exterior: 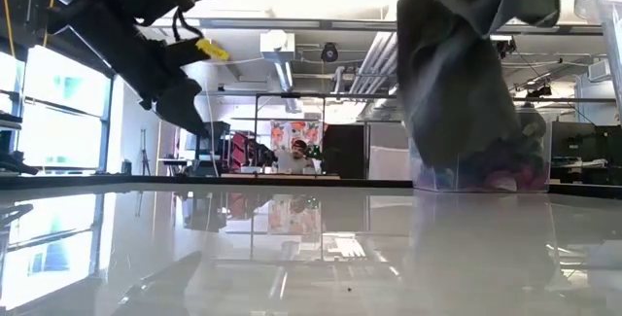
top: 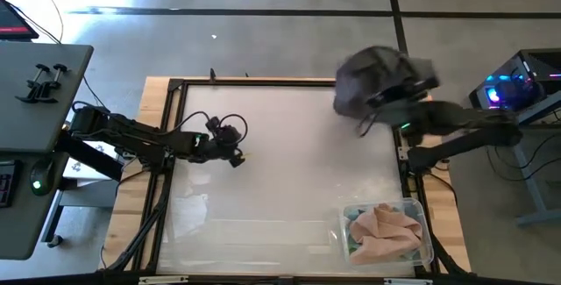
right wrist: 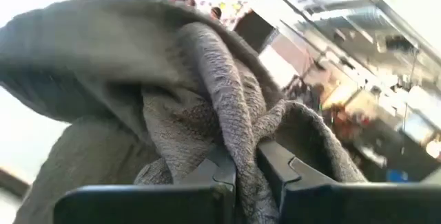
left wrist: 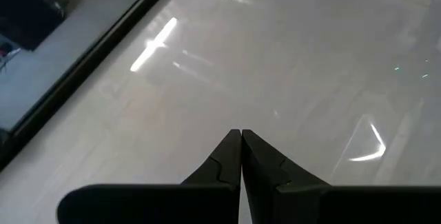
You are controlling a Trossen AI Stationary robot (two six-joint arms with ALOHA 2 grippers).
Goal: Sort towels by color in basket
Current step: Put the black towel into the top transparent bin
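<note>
While my right end effector (right wrist: 244, 165) clenches a grey towel (top: 372, 79) upper right, peach towels (top: 386, 228) already fill the basket (top: 427, 241); left end effector (left wrist: 241, 158) sits clenched, empty.

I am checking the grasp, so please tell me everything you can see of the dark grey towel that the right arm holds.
The dark grey towel is a soft cloth with a knobbly, woven-looking surface. It is bunched and folded over itself, not spread out. The right gripper is shut on a twisted fold of it, and the rest drapes around the fingers. It hangs in the air above the table's far right corner; in the low view its lower end hangs in front of a clear container standing behind it. Nothing else touches it.
</note>
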